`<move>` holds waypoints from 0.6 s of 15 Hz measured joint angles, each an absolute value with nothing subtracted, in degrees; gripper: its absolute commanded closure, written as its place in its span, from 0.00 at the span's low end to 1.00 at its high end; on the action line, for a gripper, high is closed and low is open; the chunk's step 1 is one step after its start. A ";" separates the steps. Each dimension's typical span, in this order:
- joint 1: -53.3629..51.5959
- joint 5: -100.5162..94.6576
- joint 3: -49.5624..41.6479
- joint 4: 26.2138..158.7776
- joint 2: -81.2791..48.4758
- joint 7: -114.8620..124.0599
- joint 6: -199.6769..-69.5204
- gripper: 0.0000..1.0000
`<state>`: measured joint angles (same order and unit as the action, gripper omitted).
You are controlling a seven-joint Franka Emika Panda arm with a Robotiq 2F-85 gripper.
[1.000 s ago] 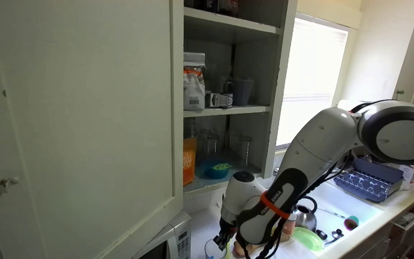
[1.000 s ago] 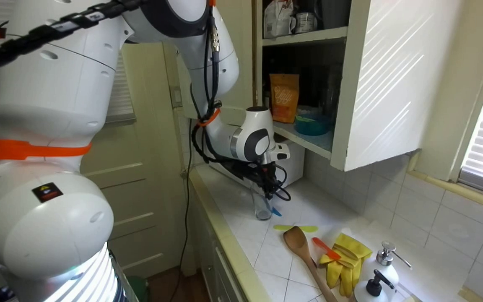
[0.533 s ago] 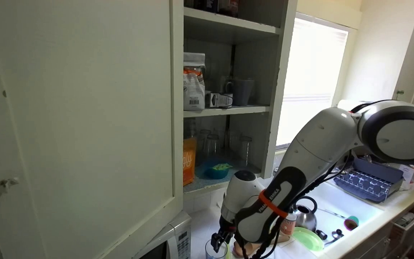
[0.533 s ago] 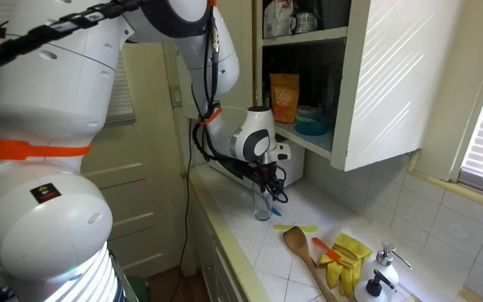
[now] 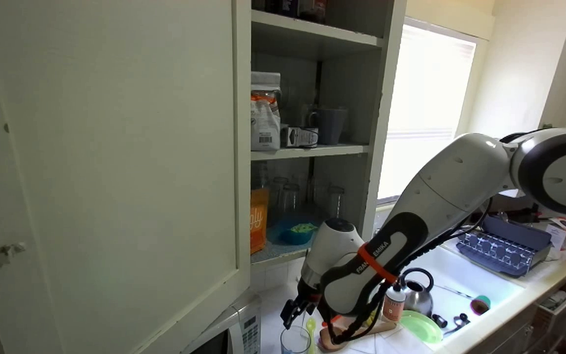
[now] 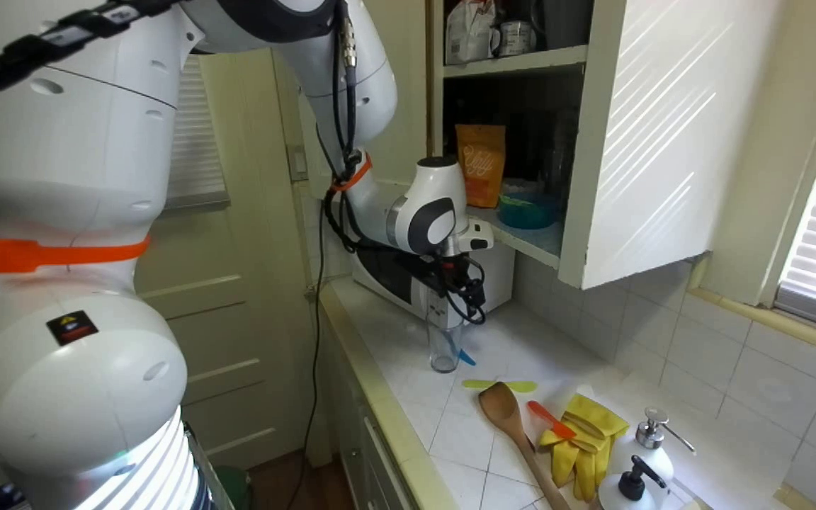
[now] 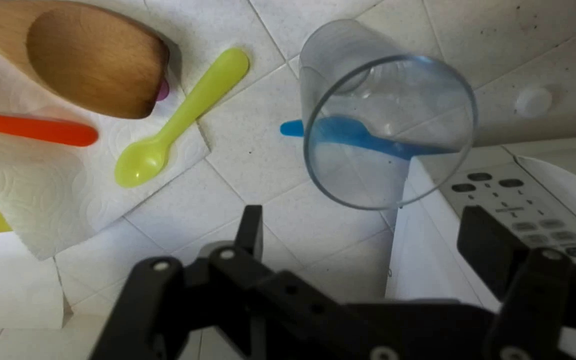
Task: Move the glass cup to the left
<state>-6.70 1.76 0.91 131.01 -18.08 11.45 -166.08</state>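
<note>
The clear glass cup (image 7: 333, 55) stands upright on the tiled counter, its round rim turned toward the camera in the wrist view. In both exterior views the cup (image 6: 443, 352) (image 5: 295, 341) is upright below the hand. My gripper (image 7: 364, 220) is open, its fingers far apart with only counter and microwave visible between them. It hangs above the cup's rim, off to one side of it in the wrist view. In an exterior view the gripper (image 5: 297, 313) appears just over the rim, apart from the cup.
A white microwave (image 7: 433, 245) stands close beside the cup. A blue utensil (image 7: 292, 128) lies by the cup's base. A green spoon (image 7: 193, 110), a wooden spoon (image 6: 503, 407), an orange utensil (image 6: 550, 419) and yellow gloves (image 6: 585, 439) lie along the counter. Cabinet shelves (image 6: 518, 237) hang above.
My gripper has opened and risen away from the cup's rim, the arm lifting with it. The cup stays about where it was on the counter.
</note>
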 measured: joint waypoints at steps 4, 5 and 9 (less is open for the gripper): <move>-6.70 1.71 0.77 132.18 -14.69 11.39 -165.43 0.00; -6.71 1.71 0.83 132.47 -13.89 11.31 -165.19 0.00; -6.69 1.78 1.63 132.81 -10.57 10.39 -162.05 0.00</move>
